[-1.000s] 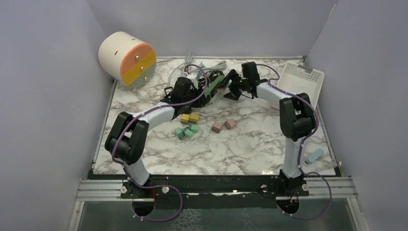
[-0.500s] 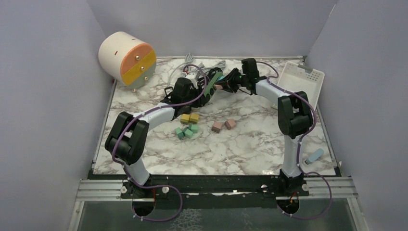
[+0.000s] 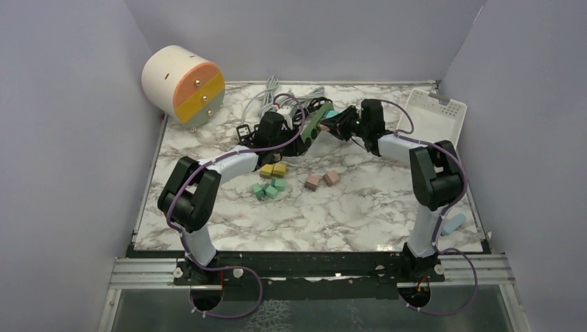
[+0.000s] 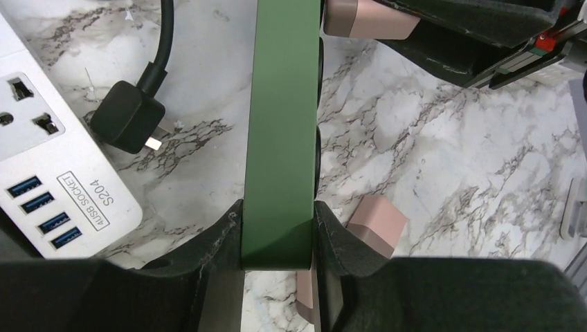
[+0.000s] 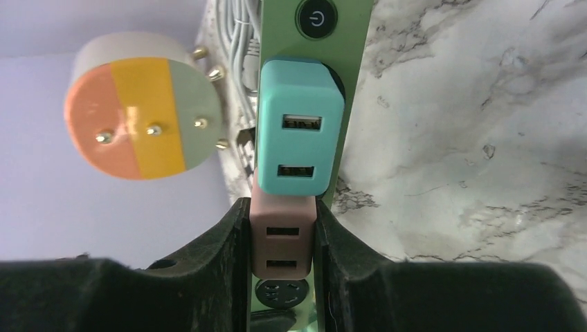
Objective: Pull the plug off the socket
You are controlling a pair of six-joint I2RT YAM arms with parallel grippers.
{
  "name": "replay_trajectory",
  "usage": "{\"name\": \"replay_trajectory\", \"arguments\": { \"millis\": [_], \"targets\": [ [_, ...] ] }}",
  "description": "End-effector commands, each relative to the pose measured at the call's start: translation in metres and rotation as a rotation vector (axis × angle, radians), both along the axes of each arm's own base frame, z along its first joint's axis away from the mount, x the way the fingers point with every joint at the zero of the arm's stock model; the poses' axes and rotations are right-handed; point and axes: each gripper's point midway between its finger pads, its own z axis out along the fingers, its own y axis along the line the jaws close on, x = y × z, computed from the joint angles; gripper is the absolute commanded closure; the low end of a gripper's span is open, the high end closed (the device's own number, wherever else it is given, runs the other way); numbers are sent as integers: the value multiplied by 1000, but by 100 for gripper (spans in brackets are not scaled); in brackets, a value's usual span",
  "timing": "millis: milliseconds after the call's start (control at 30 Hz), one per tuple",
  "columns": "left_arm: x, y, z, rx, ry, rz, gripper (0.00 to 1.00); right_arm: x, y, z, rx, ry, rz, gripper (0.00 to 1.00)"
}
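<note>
The socket is a long green power strip [image 3: 315, 125], held above the table at the back middle. My left gripper [image 3: 302, 135] is shut on its near end; in the left wrist view the fingers [image 4: 221, 232] clamp both sides of the strip [image 4: 280, 138]. A pink plug [image 5: 282, 238] sits against the strip's face, next to a teal plug [image 5: 299, 128] below the power button [image 5: 315, 17]. My right gripper [image 5: 282, 207] is shut on the pink plug, one finger on each side. An empty round outlet shows just beneath the pink plug.
A white power strip [image 4: 48, 166] and a loose black plug [image 4: 128, 116] lie on the marble beneath. Small coloured blocks [image 3: 270, 181] and pink blocks [image 3: 322, 180] lie mid-table. A round drawer drum [image 3: 183, 84] stands back left and a white tray [image 3: 436, 114] back right.
My right gripper has closed on the pink plug. Both grippers and the green strip have shifted a little to the right.
</note>
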Motion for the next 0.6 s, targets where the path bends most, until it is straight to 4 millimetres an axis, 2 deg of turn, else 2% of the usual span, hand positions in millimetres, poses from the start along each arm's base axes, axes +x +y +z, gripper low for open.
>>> {"name": "replay_trajectory", "arguments": {
  "millis": [0, 67, 133, 167, 200, 233, 300, 367, 433, 500, 567],
  "targets": [
    [41, 20, 18, 1, -76, 151, 100, -45, 50, 59, 359, -168, 302, 99],
    [41, 21, 20, 4, -80, 152, 100, -52, 50, 56, 397, -170, 312, 99],
    [42, 22, 21, 6, -83, 157, 100, -48, 46, 45, 302, -162, 286, 99],
    [42, 22, 20, 8, -83, 159, 100, -45, 42, 38, 222, -147, 261, 99],
    [43, 22, 21, 9, -84, 162, 100, -39, 38, 44, 131, -174, 237, 99],
    [43, 23, 20, 11, -83, 165, 100, -37, 29, 28, 18, -129, 203, 99],
    [44, 24, 20, 13, -82, 171, 100, -25, 16, 27, -189, -115, 169, 99],
    [46, 24, 20, 13, -83, 175, 100, -21, -4, 15, -391, -50, 144, 99],
    [47, 23, 20, 12, -80, 176, 100, -24, -24, 4, -522, 2, 124, 99],
    [48, 23, 19, 13, -78, 178, 100, -24, -30, 8, -547, -40, 113, 99],
    [49, 23, 20, 15, -79, 181, 100, -31, -19, 17, -464, -123, 148, 99]
  ]
}}
